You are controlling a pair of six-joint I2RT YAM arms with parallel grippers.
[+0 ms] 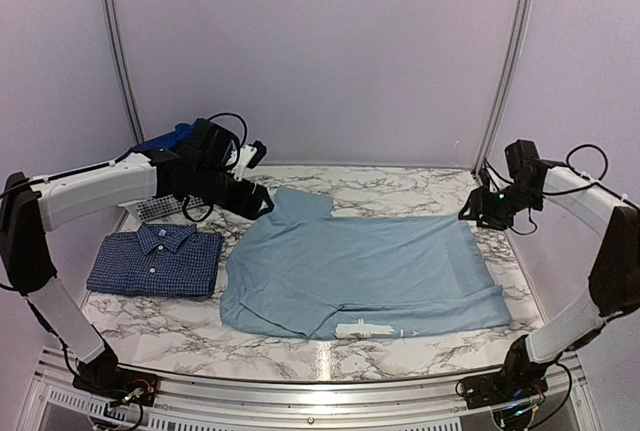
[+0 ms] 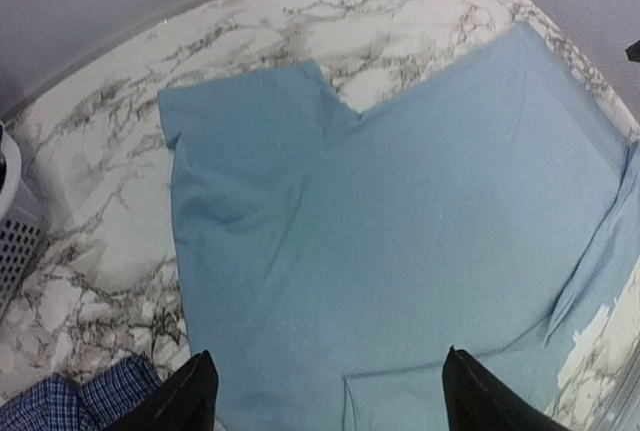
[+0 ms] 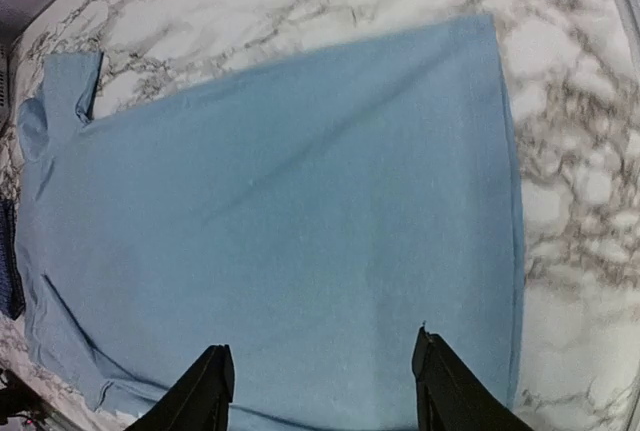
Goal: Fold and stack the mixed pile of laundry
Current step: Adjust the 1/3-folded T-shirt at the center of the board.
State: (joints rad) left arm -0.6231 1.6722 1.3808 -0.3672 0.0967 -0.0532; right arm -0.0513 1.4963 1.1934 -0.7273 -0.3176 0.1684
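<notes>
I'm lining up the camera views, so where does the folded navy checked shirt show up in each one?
Top external: the navy checked shirt lies folded on the left side.
Left wrist: bottom left corner, cut off by the frame.
Right wrist: only a dark blue sliver at the left edge, probably it.
Shared landmark: the pale blue T-shirt, spread flat just right of the shirt in every view.
</notes>
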